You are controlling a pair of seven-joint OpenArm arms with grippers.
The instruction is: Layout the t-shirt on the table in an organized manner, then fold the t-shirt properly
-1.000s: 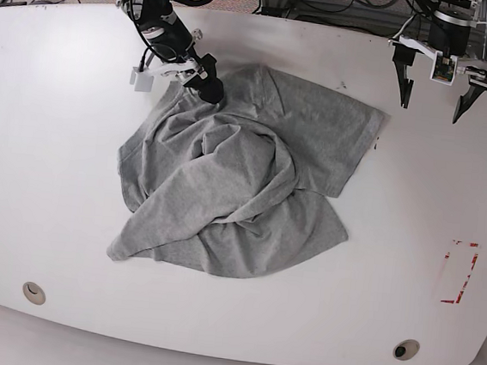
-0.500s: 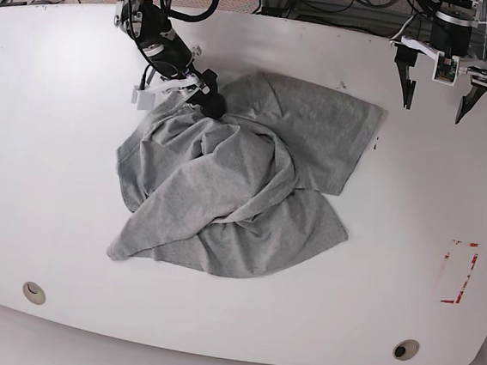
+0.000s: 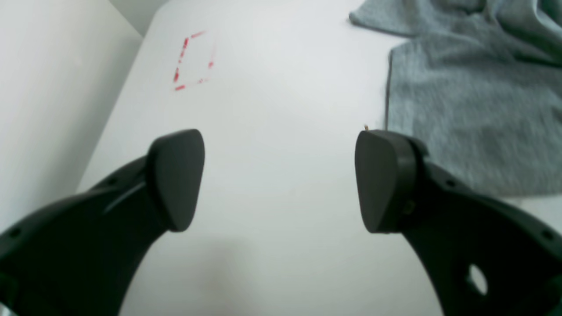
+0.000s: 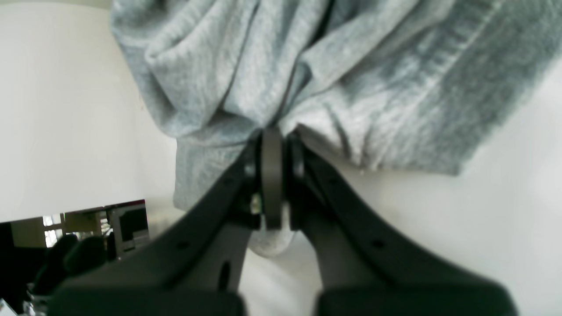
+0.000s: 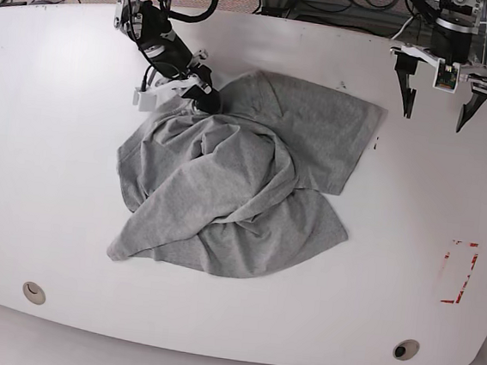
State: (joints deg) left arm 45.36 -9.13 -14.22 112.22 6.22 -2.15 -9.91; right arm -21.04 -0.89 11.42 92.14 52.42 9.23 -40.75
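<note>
The t-shirt [image 5: 235,182] lies crumpled near the middle of the tabletop [image 5: 48,155], somewhat toward its far side. It is not spread flat: the cloth is bunched into overlapping folds, so neck and hem cannot be told apart with any certainty. In the base view the heap's long axis runs on a diagonal, from a flatter panel with a straight hemmed edge at the far right down to a pointed corner at the near left. A rounded hump of folds sits between those two ends. No lettering shows on the upward side.

The right pincer [image 5: 205,98] is at the far-left edge of the heap, its arm reaching down from the back of the tabletop. In the right wrist view its two fingers are pressed together with a gathered ridge of grey cloth [image 4: 281,87] nipped between the tips, and folds fan out from that pinch point. The fabric there is lifted slightly into a pucker, while the rest of the shirt rests on the white surface.

The left pincer [image 5: 435,96] hangs above the far-right corner of the tabletop, well apart from the shirt. Its fingers are spread wide and hold nothing; the left wrist view shows bare white surface between the two dark pads [image 3: 178,177], with the shirt's edge off to one side and the red tape outline [image 3: 191,61] beyond.
</note>
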